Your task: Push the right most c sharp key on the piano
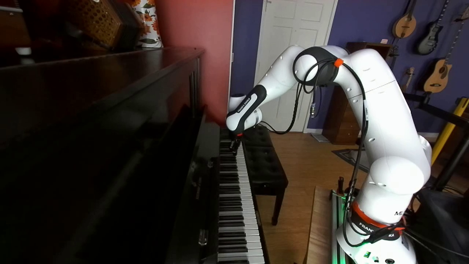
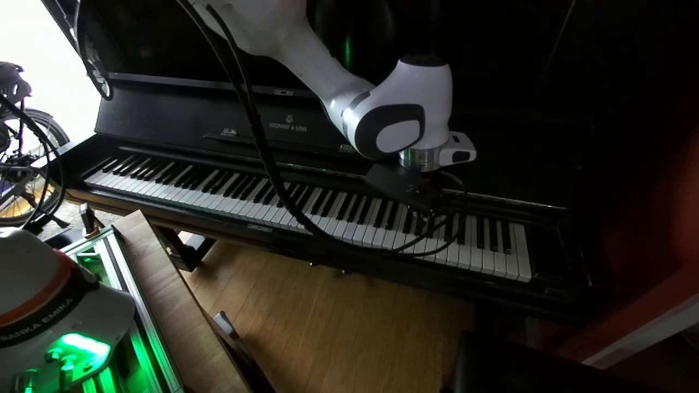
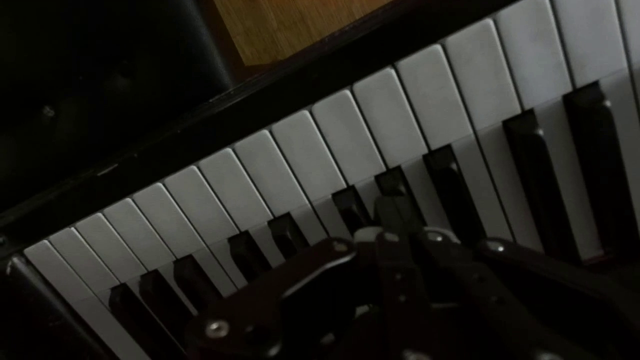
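Claw (image 3: 397, 212): fingers together, nothing visible between them. The tips lie over the middle black key (image 3: 392, 182) of a group of three; whether they touch it cannot be told. To the player's right of that group comes a pair of black keys (image 3: 245, 247). Its left member — the one nearer the claw — is judged to be the required C sharp (image 3: 287, 232), since only the last group of three (image 3: 160, 295) lies between that pair and the right end of the keyboard (image 2: 349, 221). In the wrist view the claw's linkage hides part of the C sharp's length.

Judged done: the claw is set as a blunt pusher and is near the target, to its left. Judged outstanding: a shift right, alignment over the C sharp, and the press itself. No sign of that key being pushed is found.

The piano (image 2: 311, 142) stands with its keyboard exposed. In an exterior view the arm (image 1: 384, 95) arches from the near right to the piano's far end, where the bench (image 1: 265, 161) stands just right of the keyboard — unlikely to hinder the shift.
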